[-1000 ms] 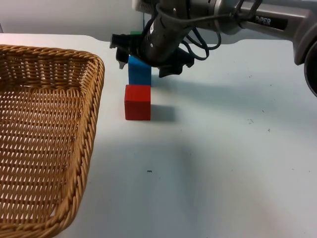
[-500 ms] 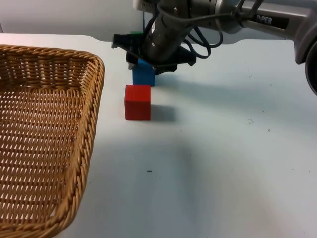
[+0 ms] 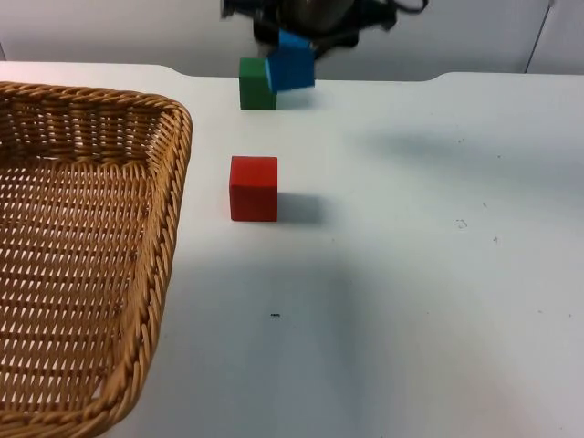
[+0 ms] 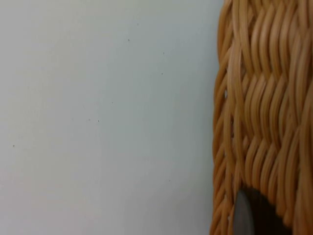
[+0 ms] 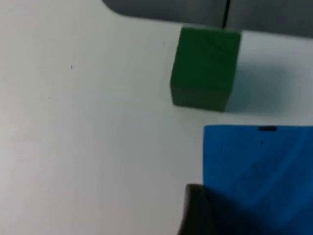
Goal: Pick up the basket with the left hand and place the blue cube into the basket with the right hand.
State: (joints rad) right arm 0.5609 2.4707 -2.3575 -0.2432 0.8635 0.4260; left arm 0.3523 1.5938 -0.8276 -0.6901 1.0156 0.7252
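Cubes number three: one blue cube (image 3: 291, 62), one green cube (image 3: 256, 84), one red cube (image 3: 253, 188). One wicker basket (image 3: 173, 182) sits at the table's (image 3: 411, 292) left side. Above the far edge, the right gripper (image 3: 294, 26) has its fingers clamped on the blue cube, which hangs tilted in the air just beside the green one. Against the basket's woven wall (image 4: 254, 107) lies the left gripper's fingertip (image 4: 243, 218); whether that claw is closed cannot be told.

tan woven basket (image 3: 91, 237), blue cube (image 3: 291, 62)
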